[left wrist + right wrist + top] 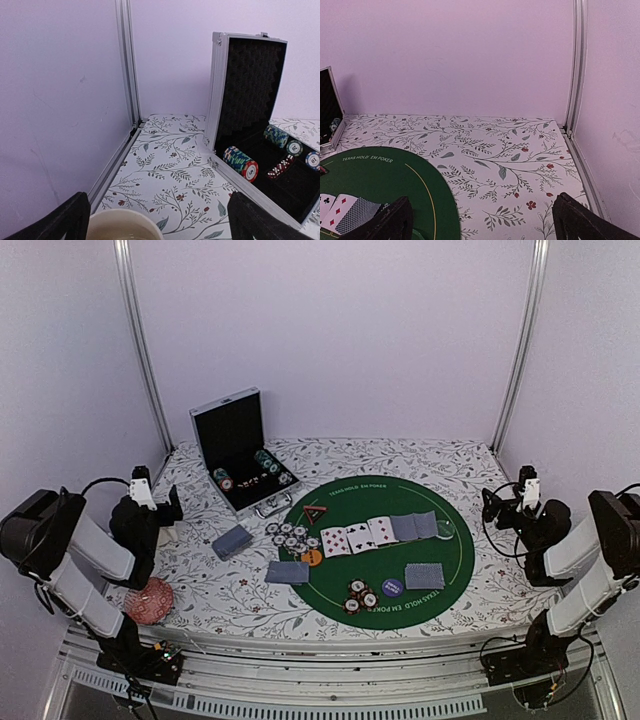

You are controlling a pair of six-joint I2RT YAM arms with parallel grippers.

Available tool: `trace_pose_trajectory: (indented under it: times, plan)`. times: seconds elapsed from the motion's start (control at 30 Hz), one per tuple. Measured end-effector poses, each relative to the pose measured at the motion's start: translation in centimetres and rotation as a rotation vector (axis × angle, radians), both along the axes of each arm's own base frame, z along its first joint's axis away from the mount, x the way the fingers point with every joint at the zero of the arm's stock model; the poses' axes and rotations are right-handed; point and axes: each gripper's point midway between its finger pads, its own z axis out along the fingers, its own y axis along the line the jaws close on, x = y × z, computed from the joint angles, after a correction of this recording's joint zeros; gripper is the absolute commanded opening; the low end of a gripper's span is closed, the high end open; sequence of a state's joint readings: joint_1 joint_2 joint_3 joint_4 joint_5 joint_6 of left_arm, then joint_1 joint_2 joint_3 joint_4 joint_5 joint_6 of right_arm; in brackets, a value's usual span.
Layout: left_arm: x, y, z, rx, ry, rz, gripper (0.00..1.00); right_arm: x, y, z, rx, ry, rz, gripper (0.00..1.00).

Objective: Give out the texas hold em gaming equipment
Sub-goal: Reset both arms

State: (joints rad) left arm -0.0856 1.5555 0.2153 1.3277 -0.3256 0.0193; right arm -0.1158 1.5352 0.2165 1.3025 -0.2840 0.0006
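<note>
Both grippers stand spread wide, holding nothing: left gripper (157, 215) above a cream mug (120, 224), right gripper (483, 215) over the floral cloth (495, 150). Chips (292, 536) cluster on the green mat (455, 540) beside the card row (365, 533). I judge the chips rigid, light and slick, so I pinch across their rims. The cards look thin and flexible, so I grip a stack (287, 572) by its long edges.

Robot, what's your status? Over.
Left pincer, right pincer open, empty. Grey-backed playing cards, striped poker chips on round green mat. Cream mug near left pincer.
</note>
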Motion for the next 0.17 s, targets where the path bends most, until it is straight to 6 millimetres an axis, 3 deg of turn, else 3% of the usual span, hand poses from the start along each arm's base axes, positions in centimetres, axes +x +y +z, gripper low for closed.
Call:
trace_pose_trajectory:
  times: [0.17]
  plan:
    - [0.00,0.00,0.00,0.000,0.000,0.000,0.98,0.02,0.00,0.03,-0.002,-0.001,0.000,0.99]
